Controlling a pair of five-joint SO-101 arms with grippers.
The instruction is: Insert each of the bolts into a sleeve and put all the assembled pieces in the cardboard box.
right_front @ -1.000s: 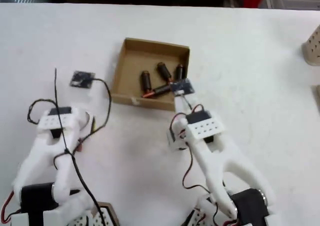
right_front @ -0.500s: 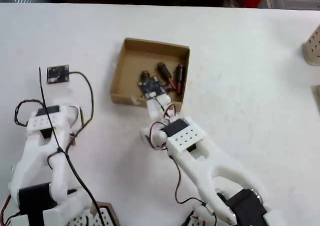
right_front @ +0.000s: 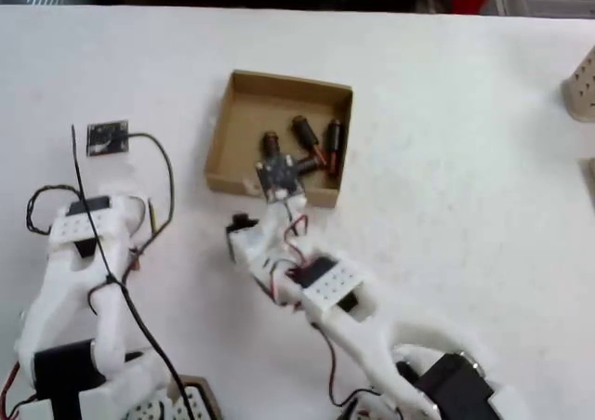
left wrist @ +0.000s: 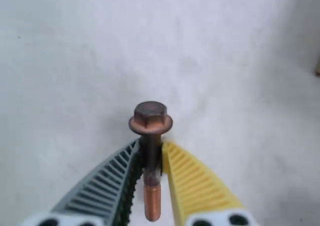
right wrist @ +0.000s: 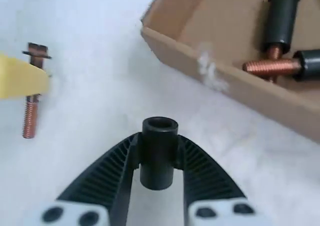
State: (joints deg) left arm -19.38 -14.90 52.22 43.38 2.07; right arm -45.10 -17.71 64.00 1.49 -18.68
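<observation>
1. Your left jaws clamp the bolt (left wrist: 150,122) by its shank.
2. Your right jaws grip the sleeve (right wrist: 159,153) near the cardboard box (right wrist: 240,93).
3. The bolt lies left of the sleeve, apart, with their axes roughly parallel.

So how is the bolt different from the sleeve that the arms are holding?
The bolt is copper-coloured; the sleeve is black. The bolt is thin, with a six-sided head and a threaded end; the sleeve is a stubby tube with an open hole. The bolt sits in the left gripper, the sleeve in the right gripper. Both are gripped over the white table, not yet joined.
</observation>
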